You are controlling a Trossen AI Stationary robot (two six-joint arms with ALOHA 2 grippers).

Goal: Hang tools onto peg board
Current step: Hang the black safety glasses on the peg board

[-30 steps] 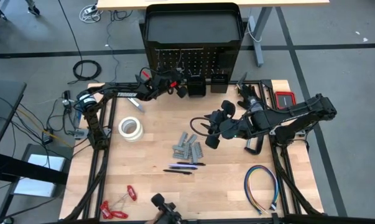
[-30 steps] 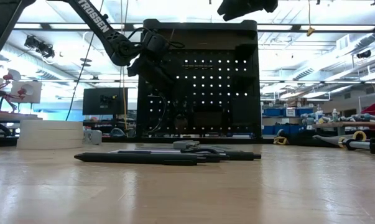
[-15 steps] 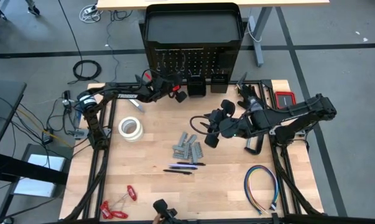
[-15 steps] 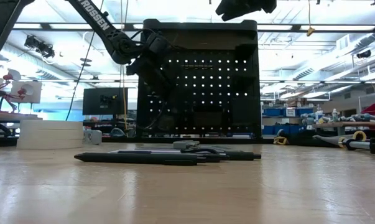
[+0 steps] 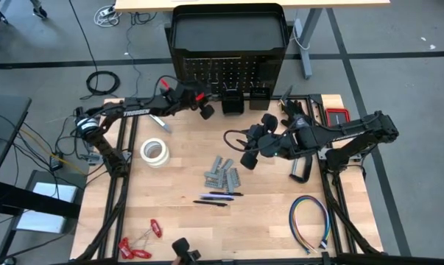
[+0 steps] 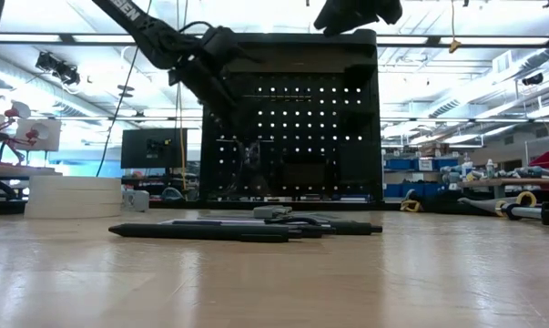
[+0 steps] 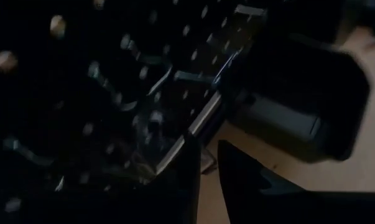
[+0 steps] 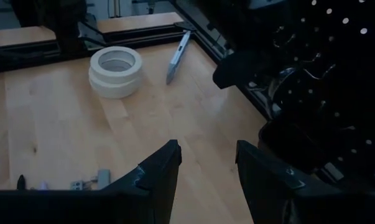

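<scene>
1. The peg board (image 5: 229, 70) stood upright at the far edge of the tabletop (image 5: 177, 221), its tray-like top facing up in the high view and two small black bins (image 5: 233, 101) at its foot.
2. The left pincer (image 5: 205, 109) hovered just in front of the board's lower left part, beside the bins. A second before, it had sat closer in against the panel; it had since drawn back a little, and the arm's elbow had swung outward to the left.
3. In the left wrist view the two dark fingers (image 7: 237, 180) stood with a narrow gap between them and nothing in that gap. A second before they had been pressed together, so the pincer had parted partway.
4. Whether anything had been left on a hook (image 7: 187, 77) could not be told; the panel was too dark.
5. The right pincer (image 5: 249, 151) hung above the middle of the tabletop, about halfway open and empty, its fingers (image 8: 159, 174) apart in its own wrist view. It had shifted slightly toward the board since the earlier picture.
6. The other tools lay where they had been:
   - the white tape rolls (image 5: 154, 152) on the left,
   - the silver bar-shaped tool (image 5: 160, 123) near the left arm,
   - the grey metal pieces (image 5: 222, 174) in the centre,
   - the dark pens (image 5: 218, 197) just in front of them,
   - the red-handled hand tools (image 5: 139, 241) at the near left corner,
   - the black C-clamp (image 5: 301, 173) on the right.
7. The multicoloured wire loop (image 5: 310, 221) lay at the near right.
</scene>
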